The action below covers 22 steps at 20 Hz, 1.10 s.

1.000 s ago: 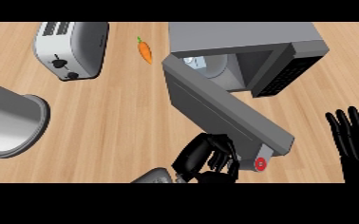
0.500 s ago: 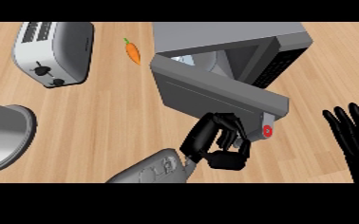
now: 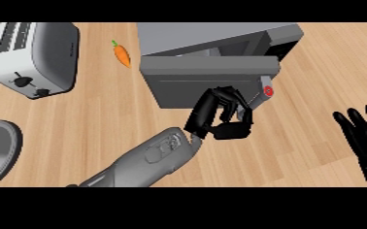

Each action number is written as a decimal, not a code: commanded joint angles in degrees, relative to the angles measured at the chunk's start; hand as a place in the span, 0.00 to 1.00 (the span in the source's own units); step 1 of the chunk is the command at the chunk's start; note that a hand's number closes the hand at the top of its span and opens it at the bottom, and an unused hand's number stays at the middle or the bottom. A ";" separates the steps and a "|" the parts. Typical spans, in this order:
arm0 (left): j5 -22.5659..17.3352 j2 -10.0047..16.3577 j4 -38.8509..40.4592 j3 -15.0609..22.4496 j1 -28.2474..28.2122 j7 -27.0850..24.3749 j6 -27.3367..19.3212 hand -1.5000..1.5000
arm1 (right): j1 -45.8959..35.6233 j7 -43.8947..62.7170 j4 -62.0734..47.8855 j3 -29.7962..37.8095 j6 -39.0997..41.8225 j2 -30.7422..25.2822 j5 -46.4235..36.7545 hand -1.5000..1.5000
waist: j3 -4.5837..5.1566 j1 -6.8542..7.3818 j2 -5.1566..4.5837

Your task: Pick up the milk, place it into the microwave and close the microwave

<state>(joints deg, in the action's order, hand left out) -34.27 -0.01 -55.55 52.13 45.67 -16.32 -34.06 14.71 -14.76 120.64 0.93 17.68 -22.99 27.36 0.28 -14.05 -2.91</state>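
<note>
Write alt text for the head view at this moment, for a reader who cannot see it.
The robot's left hand, fingers curled, rests against the door of the microwave, which stands almost shut on a wooden counter. The right hand is open, fingers up, at the view's right edge. A toaster and a carrot lie to the microwave's left; no milk shows.

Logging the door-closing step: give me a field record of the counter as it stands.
microwave: door ajar, nearly closed
left hand: fingers curled, against the door's front
right hand: open, resting at the view's right edge
milk: not visible
toaster: left of microwave
carrot: between toaster and microwave
</note>
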 commanded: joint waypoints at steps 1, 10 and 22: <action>-5.32 0.01 0.50 -5.40 2.29 -3.87 -1.10 1.00 | 0.18 1.12 1.28 -0.54 1.11 -0.48 2.37 0.00 | 0.20 -1.46 -0.70; -11.62 0.01 6.85 -8.80 8.15 -7.81 0.81 1.00 | -2.79 3.73 2.70 1.41 1.06 -2.88 5.25 0.00 | 0.02 -3.16 -1.63; -16.25 0.01 9.96 -8.88 8.98 -12.59 1.16 1.00 | -4.73 6.23 4.87 3.19 0.78 -4.72 9.57 0.00 | -0.07 -4.61 -1.88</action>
<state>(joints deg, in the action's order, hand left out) -48.82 -0.01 -50.14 45.61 50.48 -29.10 -34.06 10.70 -9.36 124.86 3.44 18.67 -27.09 35.62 0.20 -18.04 -4.14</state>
